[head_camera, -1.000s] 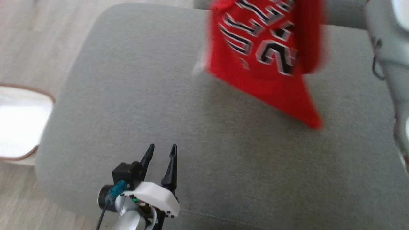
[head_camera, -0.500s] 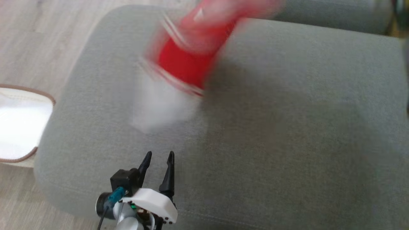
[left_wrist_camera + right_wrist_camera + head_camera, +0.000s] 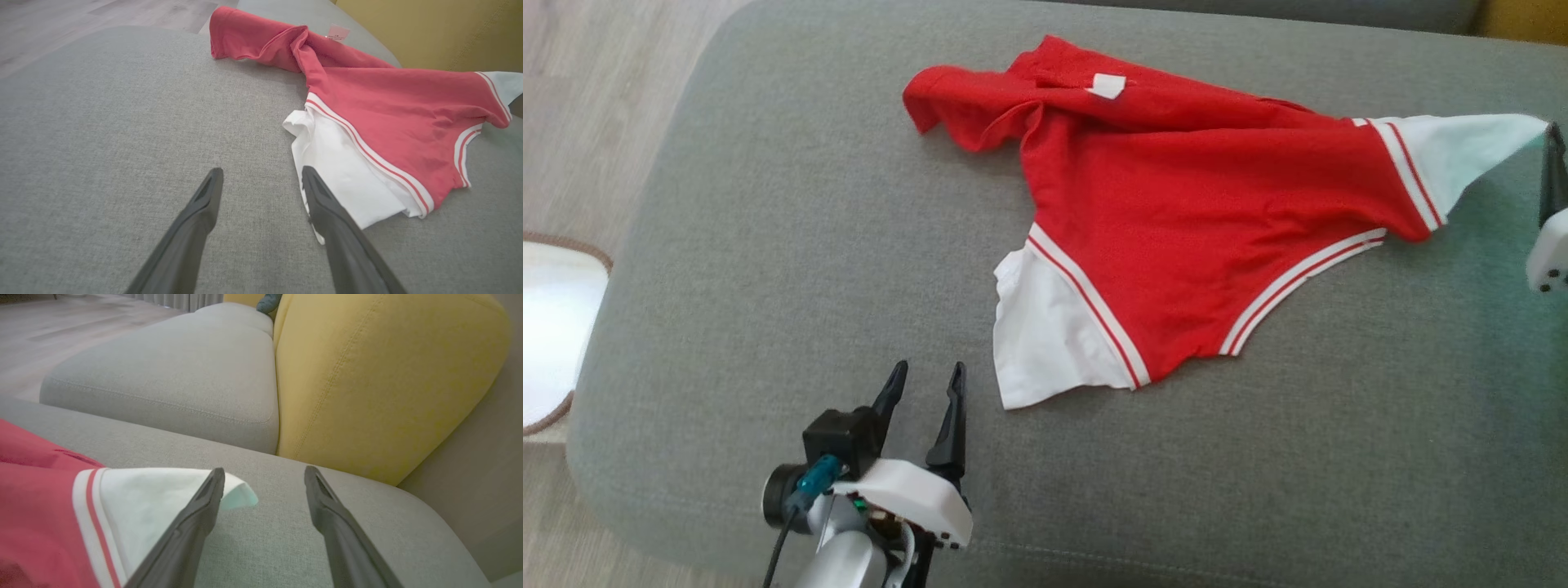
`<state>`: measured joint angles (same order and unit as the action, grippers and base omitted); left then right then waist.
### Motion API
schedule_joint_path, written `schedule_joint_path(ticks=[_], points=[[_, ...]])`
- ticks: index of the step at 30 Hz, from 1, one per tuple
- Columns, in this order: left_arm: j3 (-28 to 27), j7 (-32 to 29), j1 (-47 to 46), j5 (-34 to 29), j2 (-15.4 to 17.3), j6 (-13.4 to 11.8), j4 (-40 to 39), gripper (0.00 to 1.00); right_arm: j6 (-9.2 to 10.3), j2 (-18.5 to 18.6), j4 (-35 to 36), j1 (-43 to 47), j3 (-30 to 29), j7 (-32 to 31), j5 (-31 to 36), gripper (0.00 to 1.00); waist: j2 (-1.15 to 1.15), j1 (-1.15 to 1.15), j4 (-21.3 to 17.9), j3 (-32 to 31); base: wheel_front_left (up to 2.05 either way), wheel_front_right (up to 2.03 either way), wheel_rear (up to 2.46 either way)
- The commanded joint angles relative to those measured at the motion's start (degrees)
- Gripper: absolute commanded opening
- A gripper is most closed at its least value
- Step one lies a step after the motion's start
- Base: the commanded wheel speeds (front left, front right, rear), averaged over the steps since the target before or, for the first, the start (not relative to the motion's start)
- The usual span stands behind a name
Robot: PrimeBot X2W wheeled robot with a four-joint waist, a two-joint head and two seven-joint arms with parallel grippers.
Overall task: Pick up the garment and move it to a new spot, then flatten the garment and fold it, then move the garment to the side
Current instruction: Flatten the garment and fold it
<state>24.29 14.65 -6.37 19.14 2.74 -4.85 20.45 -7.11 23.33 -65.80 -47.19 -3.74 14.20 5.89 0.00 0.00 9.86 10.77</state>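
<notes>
Head view: the garment [image 3: 1201, 212] is found lying on the grey sofa [image 3: 768, 245], spread crookedly, with its bunched end [image 3: 1013, 106] folded over on itself. The left tool [image 3: 929, 371] is held wide and empty, just beside the near sleeve [image 3: 1054, 335]. The right tool [image 3: 264, 471] is likewise seen wide, and the tip of the far sleeve [image 3: 1462, 155] lies by one finger; contact cannot be confirmed.

Risks noted:
- The far sleeve may be snagged and dragged if the right tool is drawn off sideways, and the spread undone.
- The bunched end may be pressed into a crease if flattening is begun elsewhere.
- Sofa fabric may be pinched with the cloth if a tool is driven too low.

Flattening is judged not yet done.
</notes>
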Motion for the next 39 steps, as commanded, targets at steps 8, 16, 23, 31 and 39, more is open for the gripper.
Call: schedule_joint_path(ticks=[8, 16, 23, 31, 39], points=[[-2.1, 0.3, -0.8, -0.2, 0.1, 0.1, -1.4, 1.0, -0.37, -8.3, 14.4, 7.5, 0.2, 0.8, 0.3, 1.0, 0.0, 0.0, -1.3, -1.6, 0.0, 0.0, 0.0], [-2.3, 0.3, -0.2, -0.2, 0.1, 0.6, -1.2, 1.0, -0.37, -15.2, 21.5, 15.1, 13.2, 0.8, -6.9, 1.0, 0.0, 0.0, -0.6, -2.4, 0.0, 0.0, 0.0], [-2.0, 0.3, 0.3, 0.2, 0.1, 0.6, -1.1, 1.0, -0.37, -16.8, 22.9, 19.6, 31.0, -0.1, -16.9, 1.0, 0.0, 0.0, 1.2, -2.5, 0.0, 0.0, 0.0], [-1.6, 0.3, 0.6, 0.6, 0.1, 0.3, -1.2, 1.0, -0.37, -12.2, 22.1, 20.3, 38.8, -2.9, -24.8, 1.0, 0.0, 0.0, 2.3, -2.6, 0.0, 0.0, 0.0], [-1.8, 0.3, 0.8, 0.5, 0.1, 0.3, -1.9, 1.0, -0.37, -11.0, 17.2, 21.9, 30.9, -1.1, -23.6, 1.0, 0.0, 0.0, 1.6, -2.2, 0.0, 0.0, 0.0]])
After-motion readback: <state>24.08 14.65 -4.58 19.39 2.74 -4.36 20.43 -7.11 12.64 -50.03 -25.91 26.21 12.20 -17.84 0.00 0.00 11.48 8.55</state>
